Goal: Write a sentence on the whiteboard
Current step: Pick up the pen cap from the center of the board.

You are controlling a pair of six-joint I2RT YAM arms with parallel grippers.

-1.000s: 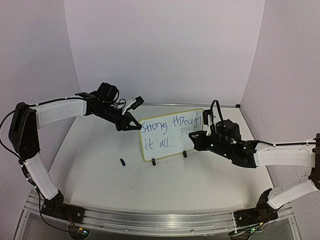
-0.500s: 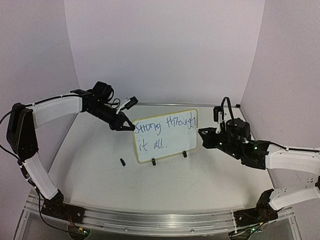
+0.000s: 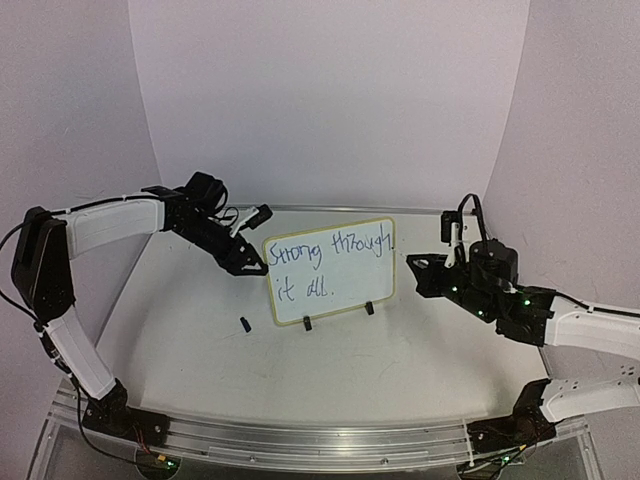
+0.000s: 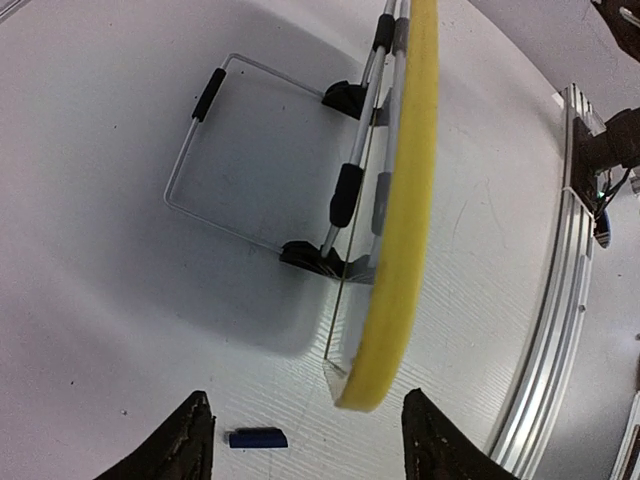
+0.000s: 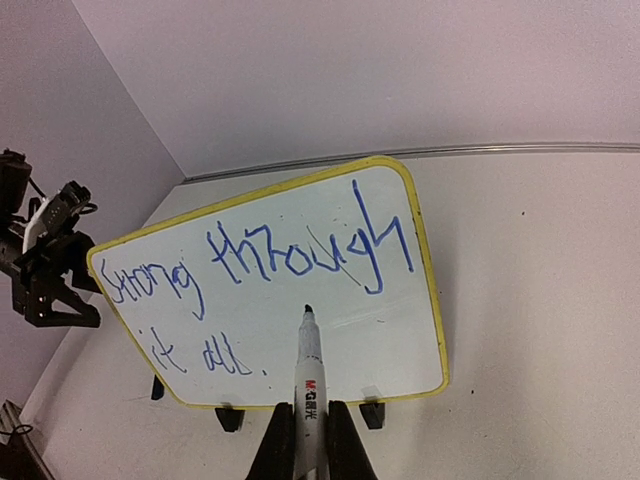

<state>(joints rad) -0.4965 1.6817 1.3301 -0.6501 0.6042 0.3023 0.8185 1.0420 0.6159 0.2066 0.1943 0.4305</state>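
Observation:
The whiteboard point(image 3: 330, 272) stands propped on its two black feet mid-table, with "Strong through it all." in blue on its face point(image 5: 270, 300). My left gripper point(image 3: 252, 266) hangs open just off the board's left edge, touching nothing. In the left wrist view the yellow frame point(image 4: 405, 200) runs edge-on between and beyond the open left gripper point(image 4: 305, 432). My right gripper point(image 3: 414, 266) floats to the right of the board, shut on a white marker point(image 5: 308, 372). The marker's tip points at the board's lower middle, a short way off the surface.
A small dark blue marker cap point(image 3: 245, 324) lies on the table left of the board's lower corner, also visible by the left finger point(image 4: 258, 438). A wire stand point(image 4: 205, 95) props the board from behind. The aluminium rail point(image 3: 320, 440) borders the near edge.
The left gripper opened and let go of the board's left edge. The right arm pulled back to the right with the marker. The board shifted slightly left.

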